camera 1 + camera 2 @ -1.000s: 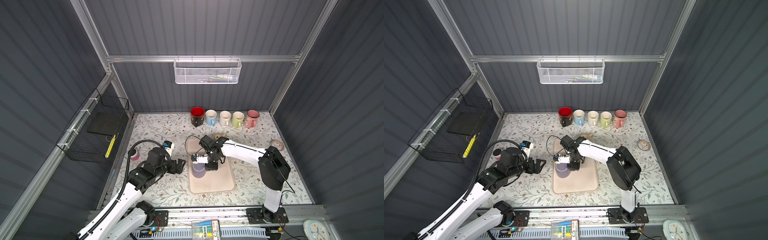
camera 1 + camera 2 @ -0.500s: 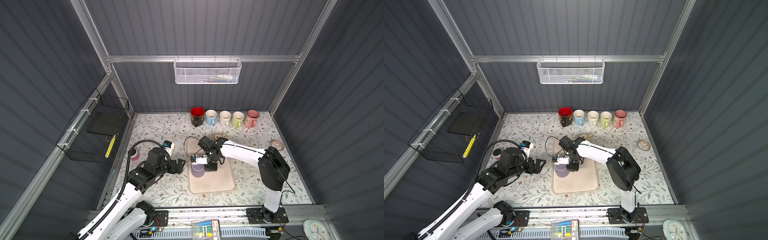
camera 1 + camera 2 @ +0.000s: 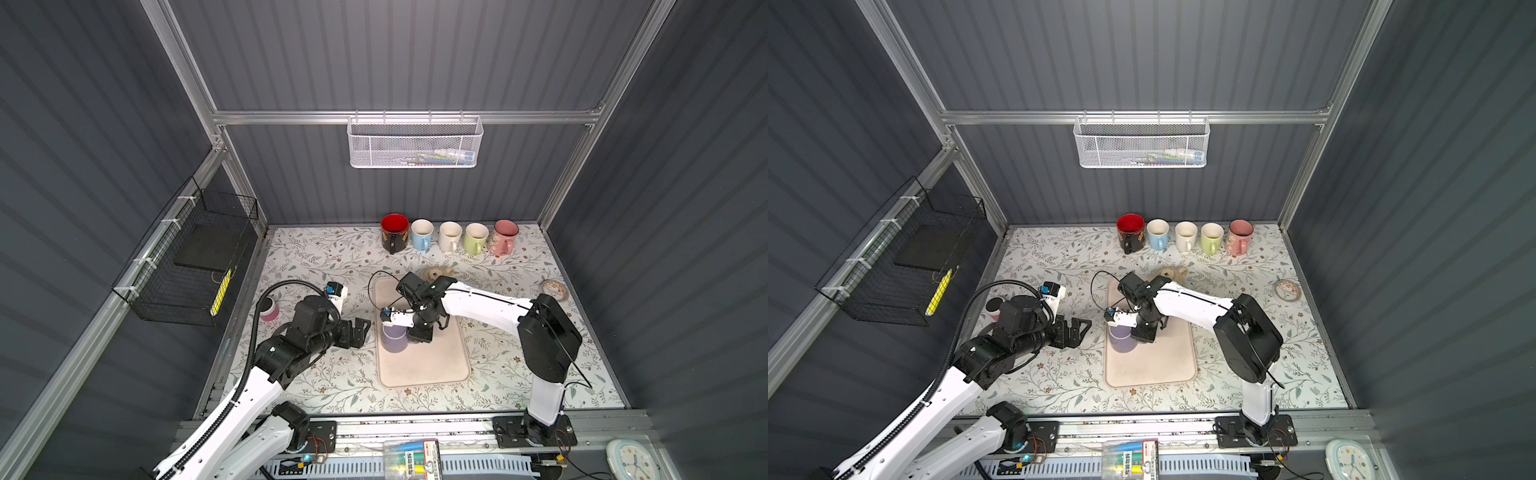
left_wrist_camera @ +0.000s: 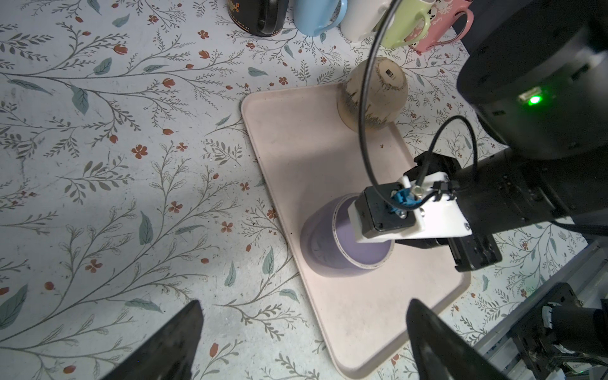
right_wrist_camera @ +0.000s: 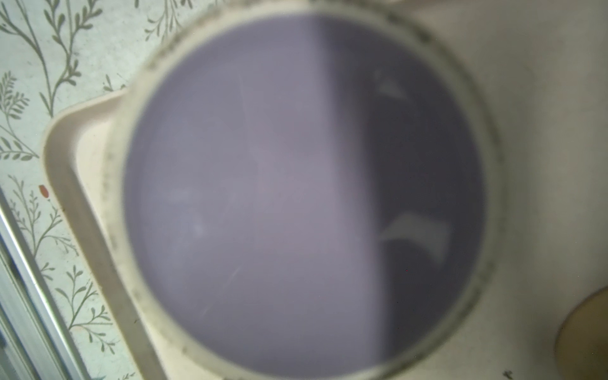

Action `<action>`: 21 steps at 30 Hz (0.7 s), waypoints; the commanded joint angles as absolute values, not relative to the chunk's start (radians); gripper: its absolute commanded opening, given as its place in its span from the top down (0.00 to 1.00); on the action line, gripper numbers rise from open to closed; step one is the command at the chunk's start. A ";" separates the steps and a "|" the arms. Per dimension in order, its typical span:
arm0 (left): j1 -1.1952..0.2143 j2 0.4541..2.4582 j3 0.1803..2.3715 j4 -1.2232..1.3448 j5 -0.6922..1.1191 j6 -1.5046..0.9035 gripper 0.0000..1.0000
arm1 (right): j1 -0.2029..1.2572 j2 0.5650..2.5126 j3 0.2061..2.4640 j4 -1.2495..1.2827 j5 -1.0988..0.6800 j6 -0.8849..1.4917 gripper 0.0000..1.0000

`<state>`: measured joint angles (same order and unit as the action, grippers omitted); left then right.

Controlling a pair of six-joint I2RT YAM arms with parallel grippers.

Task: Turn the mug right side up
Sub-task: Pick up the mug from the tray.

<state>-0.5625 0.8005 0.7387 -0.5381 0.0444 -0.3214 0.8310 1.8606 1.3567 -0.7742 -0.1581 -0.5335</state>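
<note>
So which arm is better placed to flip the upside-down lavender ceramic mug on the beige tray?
Right: the right gripper is shut, close beside the lavender mug on the beige tray; the left gripper hangs open beside the tray.

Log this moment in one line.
mug: upside down on tray | right jaws: shut beside mug, grip unconfirmed | left jaws: open, off mug

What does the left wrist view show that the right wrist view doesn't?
Only the left wrist view: the right gripper beside the purple mug, a beige cup bottom up by the tray corner, the row of mugs, and the left gripper, open. Only the right wrist view: the purple mug's whole base ring, close, blurred and unobstructed. Both: the purple mug bottom up on the tray, and the floral cloth.
</note>
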 commanded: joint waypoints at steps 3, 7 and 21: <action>-0.568 0.795 0.755 -0.523 0.040 -0.317 0.04 | 0.812 1.709 1.263 -0.615 -0.201 -0.406 1.00; -0.568 0.796 0.746 -0.491 0.043 -0.324 0.04 | 0.792 1.617 1.180 -0.509 -0.235 -0.342 1.00; -0.566 0.737 0.603 -0.094 0.226 -0.395 0.03 | 0.684 1.326 0.996 -0.211 -0.394 -0.071 1.00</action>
<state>-0.5625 0.7727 0.6445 -0.2607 0.1375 -0.3603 0.7078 1.3983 1.0046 -0.3691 -0.2882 -0.1711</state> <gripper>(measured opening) 0.967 0.155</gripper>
